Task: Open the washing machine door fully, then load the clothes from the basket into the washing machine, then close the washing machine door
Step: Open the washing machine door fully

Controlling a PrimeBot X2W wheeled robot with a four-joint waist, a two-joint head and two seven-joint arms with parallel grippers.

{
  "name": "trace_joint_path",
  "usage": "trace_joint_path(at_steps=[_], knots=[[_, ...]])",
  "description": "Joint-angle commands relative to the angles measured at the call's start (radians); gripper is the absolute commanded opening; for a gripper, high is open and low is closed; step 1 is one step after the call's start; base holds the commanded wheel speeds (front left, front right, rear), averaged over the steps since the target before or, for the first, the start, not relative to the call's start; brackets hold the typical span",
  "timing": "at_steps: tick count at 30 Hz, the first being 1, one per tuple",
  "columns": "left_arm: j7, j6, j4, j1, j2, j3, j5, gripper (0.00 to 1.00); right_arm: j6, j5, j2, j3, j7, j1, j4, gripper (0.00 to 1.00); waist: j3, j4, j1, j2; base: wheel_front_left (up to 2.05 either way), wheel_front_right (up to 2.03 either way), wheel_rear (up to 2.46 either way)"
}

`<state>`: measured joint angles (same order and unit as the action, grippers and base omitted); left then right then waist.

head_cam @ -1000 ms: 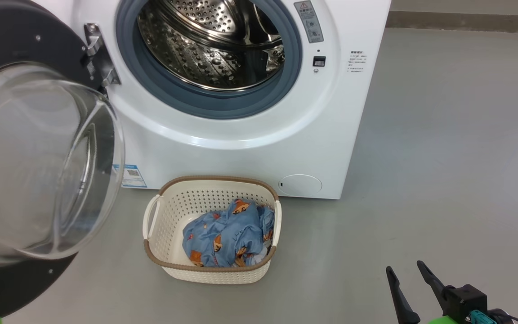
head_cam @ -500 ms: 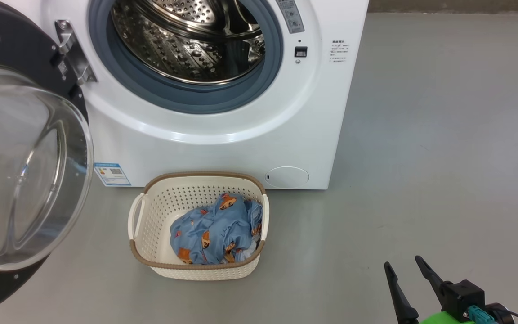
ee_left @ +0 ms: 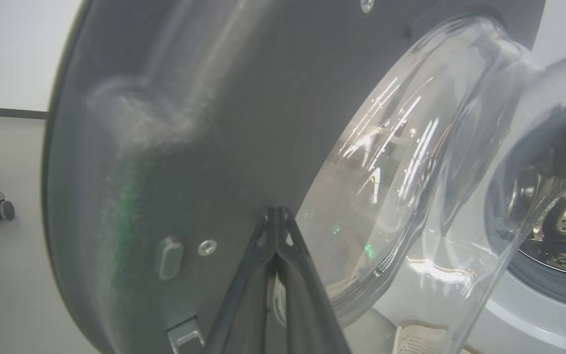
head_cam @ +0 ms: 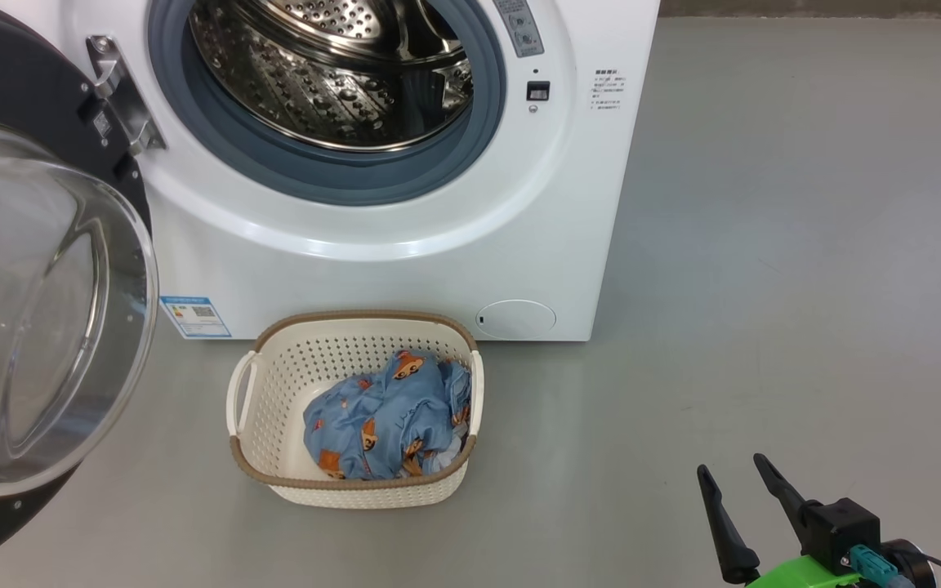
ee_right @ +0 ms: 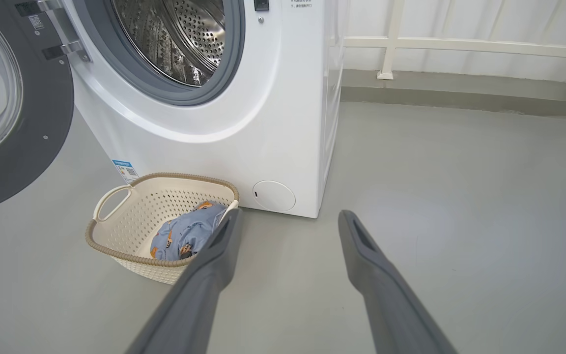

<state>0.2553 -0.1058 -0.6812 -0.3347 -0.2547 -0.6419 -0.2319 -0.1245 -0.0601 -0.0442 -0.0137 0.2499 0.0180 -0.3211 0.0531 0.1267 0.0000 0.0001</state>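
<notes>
1. Opening: washing machine door [head_cam: 29,310] stands swung wide off the washing machine [head_cam: 405,278]; apparently complete.
2. Loading: clothes [head_cam: 385,416] lie in the basket [head_cam: 354,315], just before the machine; closing also outstanding.
3. Grippers: left gripper [ee_left: 277,219] clenched empty by the door; right gripper [head_cam: 730,464] spread, empty.

On the front of my big white boxy washing machine [head_cam: 405,278] I see a small blue-and-white paper sticker [head_cam: 195,317] with a square code. There is also a narrow grey label [head_cam: 519,28] with pictograms, and a block of tiny dark print [head_cam: 606,90]. The letters are too small, so I can read no word or number.
</notes>
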Motion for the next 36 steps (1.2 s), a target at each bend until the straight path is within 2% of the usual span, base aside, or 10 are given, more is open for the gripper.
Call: trace_joint_path(at_steps=[1, 8, 15, 22, 23, 24, 25, 36], knots=[[0.006, -0.004, 0.027, -0.038, -0.062, -0.032, 0.018, 0.00, -0.006, 0.008, -0.006, 0.024, 0.012, 0.034, 0.019, 1.00, -0.002, 0.000, 0.0000, -0.0001, 0.00, 0.00, 0.00], [0.006, -0.016, 0.107, -0.006, -0.015, -0.018, 0.036, 0.00, -0.006, -0.003, -0.006, 0.019, 0.012, 0.030, 0.018, 1.00, -0.012, 0.004, 0.0000, -0.0001, 0.00, 0.00, 0.00], [0.006, -0.024, 0.258, 0.078, 0.091, 0.057, 0.039, 0.00, -0.006, -0.015, -0.006, 0.020, 0.012, 0.022, 0.008, 1.00, -0.027, 0.011, 0.0000, -0.0001, 0.00, 0.00, 0.00], [0.006, -0.025, 0.370, 0.143, 0.121, 0.163, 0.002, 0.00, -0.006, -0.016, -0.006, 0.022, 0.012, 0.018, 0.007, 1.00, -0.041, 0.007, 0.0000, -0.0001, 0.00, 0.00, 0.00], [0.006, -0.025, 0.393, 0.155, 0.125, 0.184, -0.006, 0.31, -0.006, -0.017, -0.006, 0.021, 0.012, 0.017, 0.009, 1.00, -0.043, 0.007, 0.0000, -0.0001, 0.00, 0.00, 0.00], [0.006, -0.025, 0.413, 0.169, 0.130, 0.200, -0.013, 0.94, -0.006, -0.019, -0.006, 0.020, 0.012, 0.016, 0.010, 1.00, -0.045, 0.006, 0.0000, -0.0001, 0.00, 0.00, 0.00], [0.006, -0.025, 0.431, 0.182, 0.137, 0.211, -0.021, 1.00, -0.006, -0.019, -0.006, 0.020, 0.012, 0.014, 0.012, 1.00, -0.047, 0.005, 0.0000, -0.0001, 0.00, 0.00, 0.00], [0.006, -0.025, 0.536, 0.293, 0.162, 0.315, -0.037, 1.00, -0.006, -0.021, -0.006, 0.019, 0.012, -0.001, 0.050, 1.00, -0.072, -0.021, 0.0000, -0.0001, 0.00, 0.00, 0.00]])
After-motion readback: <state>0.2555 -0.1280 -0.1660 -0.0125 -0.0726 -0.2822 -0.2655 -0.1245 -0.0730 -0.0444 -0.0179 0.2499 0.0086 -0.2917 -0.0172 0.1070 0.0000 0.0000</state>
